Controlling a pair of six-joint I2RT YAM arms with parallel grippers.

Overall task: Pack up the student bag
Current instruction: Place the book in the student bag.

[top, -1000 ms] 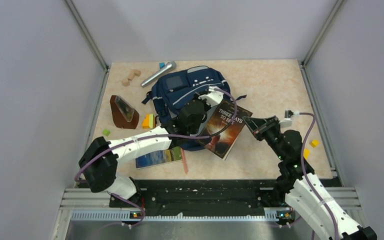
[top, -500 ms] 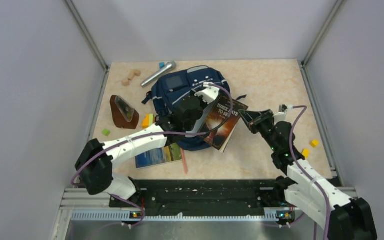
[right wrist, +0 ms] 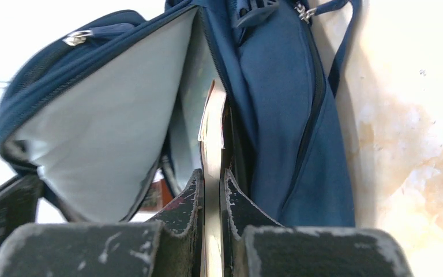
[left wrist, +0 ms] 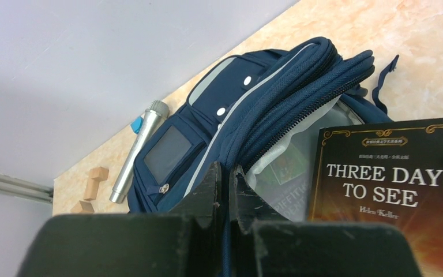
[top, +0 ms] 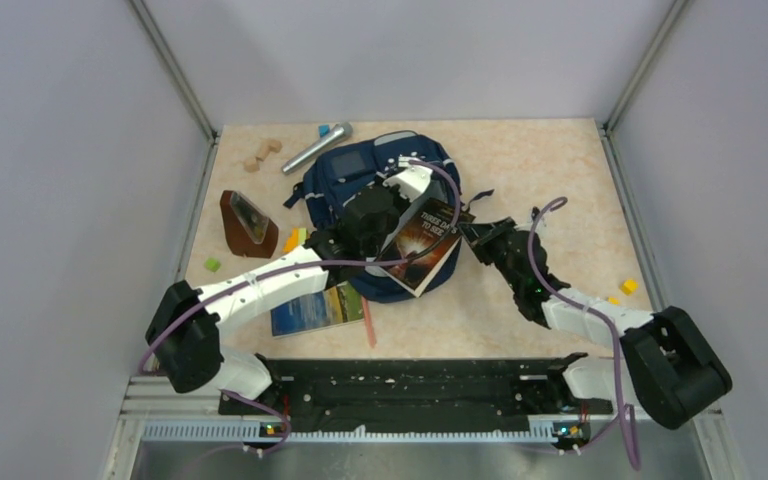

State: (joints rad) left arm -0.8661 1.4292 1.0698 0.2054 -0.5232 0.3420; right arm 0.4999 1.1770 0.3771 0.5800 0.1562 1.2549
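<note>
- Change: over the last second the right hand [right wrist: 212,176] pushed the "Three Days to See" book [left wrist: 389,190] left. It was held up partly over the bag's front-right side, and its leading edge is now at the open mouth.
- The right arm has dropped low and stretched across the counter [top: 550,170] to do it.
- Right hand: fingers clamped tight on the book's edge, cover pinched between them.
- Left hand [left wrist: 225,170]: fingers almost together, pinching blue fabric at the zip rim and propping the main compartment open. It stayed almost in place as the book came in.
- Student bag [top: 360,170]: mid-back of the counter, lying down, front pocket toward the back-left, mouth toward the right arm.
- The right wrist view shows the book edge lined up with the gap beside the grey lining. Another printed cover [left wrist: 288,179] looks to be already inside.
- Judgement: insertion has started but isn't finished, since most of the book is still outside. Next, keep sliding it in while the left hand holds the rim up. The risk is a corner snagging the zip.
</note>
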